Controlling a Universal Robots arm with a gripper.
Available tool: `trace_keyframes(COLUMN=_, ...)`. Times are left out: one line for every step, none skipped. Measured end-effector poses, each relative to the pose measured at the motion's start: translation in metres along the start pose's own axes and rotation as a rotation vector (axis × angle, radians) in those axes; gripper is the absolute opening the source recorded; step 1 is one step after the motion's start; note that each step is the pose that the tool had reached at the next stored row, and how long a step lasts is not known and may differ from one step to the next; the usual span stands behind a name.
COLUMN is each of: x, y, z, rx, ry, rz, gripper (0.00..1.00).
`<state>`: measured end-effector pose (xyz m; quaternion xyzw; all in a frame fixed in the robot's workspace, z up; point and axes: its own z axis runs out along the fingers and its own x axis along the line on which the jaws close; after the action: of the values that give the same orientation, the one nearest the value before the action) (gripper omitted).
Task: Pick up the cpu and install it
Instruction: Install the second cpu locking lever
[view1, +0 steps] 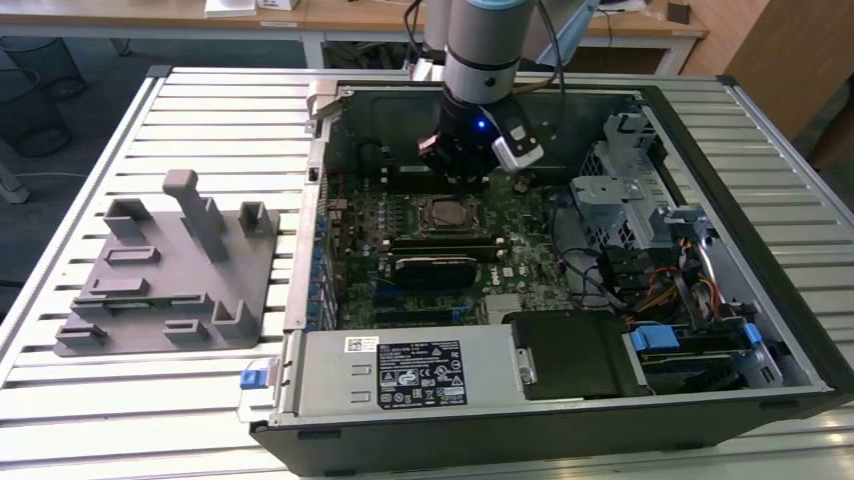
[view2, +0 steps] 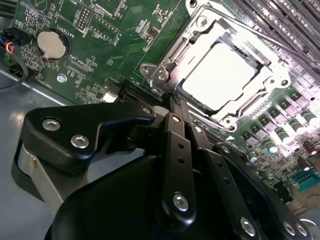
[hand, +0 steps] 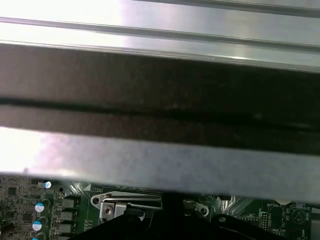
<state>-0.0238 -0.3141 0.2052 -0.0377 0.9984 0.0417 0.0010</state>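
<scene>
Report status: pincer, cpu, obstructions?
Pincer at socket frame's edge, empty. Cpu seated in socket. Nothing lying on the cpu.

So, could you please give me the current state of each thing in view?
cpu: seated flat in the socket, under the metal frame.
socket frame: down around the cpu.
hand: over the motherboard beside the socket, holding nothing visible.
computer case: side open, lying on the table.

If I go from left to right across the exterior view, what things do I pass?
Grey plastic fixture block → green motherboard with its square socket, with the arm's black gripper above it → silver metal drive cage → blue plastic latch.
</scene>
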Motion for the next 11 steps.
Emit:
trace_keyframes(x=0.0, y=-0.0008, z=0.0, rx=-0.0001, ry=-0.0001, rz=0.0, gripper=0.11)
trace_keyframes(x=0.0001, y=-0.0017, z=-0.0001, rx=-0.0001, ry=0.0, rz=0.0, gripper=0.11)
trace_keyframes(x=0.0002, y=-0.0028, z=-0.0002, rx=0.0, ry=-0.0001, rz=0.0, gripper=0.11)
trace_keyframes(x=0.0003, y=-0.0039, z=-0.0003, rx=0.0, ry=0.0, rz=0.0, gripper=0.11)
trace_keyframes(x=0.0004, y=-0.0049, z=-0.0004, rx=0.0, ry=0.0, rz=0.0, gripper=0.11)
trace_keyframes(x=0.0004, y=-0.0059, z=-0.0005, rx=0.0, ry=0.0, rz=0.0, gripper=0.11)
trace_keyframes(x=0.0005, y=-0.0072, z=-0.0006, rx=0.0, ry=0.0, rz=0.0, gripper=0.11)
trace_keyframes(x=0.0006, y=-0.0087, z=-0.0007, rx=-0.0001, ry=-0.0001, rz=0.0, gripper=0.11)
trace_keyframes(x=0.0008, y=-0.0101, z=-0.0008, rx=-0.0001, ry=-0.0001, rz=0.0, gripper=0.11)
trace_keyframes(x=0.0008, y=-0.0112, z=-0.0009, rx=-0.0001, ry=0.0, rz=0.0, gripper=0.11)
trace_keyframes(x=0.0009, y=-0.0122, z=-0.001, rx=-0.0001, ry=0.0, rz=0.0, gripper=0.11)
